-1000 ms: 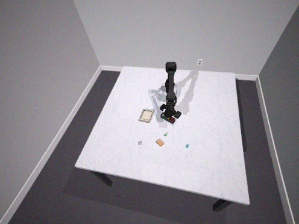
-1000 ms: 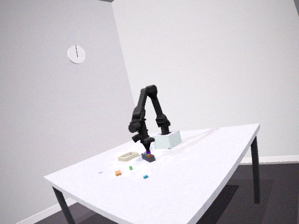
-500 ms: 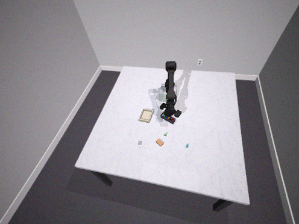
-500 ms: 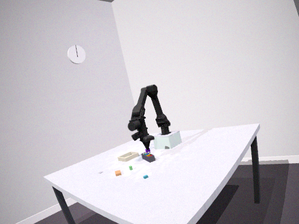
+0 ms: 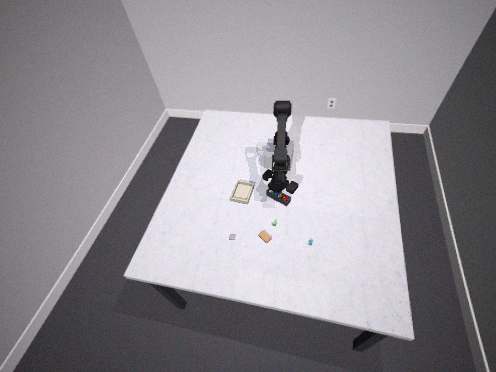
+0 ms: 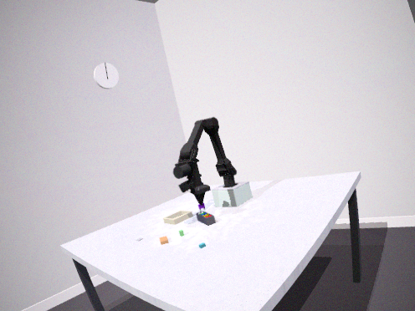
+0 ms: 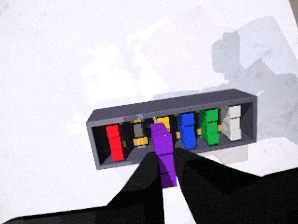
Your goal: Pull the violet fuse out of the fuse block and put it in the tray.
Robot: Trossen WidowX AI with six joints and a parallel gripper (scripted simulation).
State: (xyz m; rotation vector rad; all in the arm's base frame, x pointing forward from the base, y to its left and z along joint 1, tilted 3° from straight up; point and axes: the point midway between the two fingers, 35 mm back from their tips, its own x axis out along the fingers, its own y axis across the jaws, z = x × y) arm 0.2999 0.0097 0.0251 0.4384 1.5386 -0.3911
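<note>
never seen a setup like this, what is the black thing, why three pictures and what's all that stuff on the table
The black thing is a robot arm bolted to a pale base on a white table. At its end is a gripper, two fingers that pinch.

The three pictures show one moment from three cameras: one high above, one off to the side, one on the wrist looking down past the fingers.

On the table lie a dark fuse block with red, yellow, blue, green and white fuses standing in it, a shallow tray beside it, and a few small loose bits: green, orange, grey and teal.

The gripper is shut on the violet fuse, lifted above the block; one slot shows no fuse.
</note>
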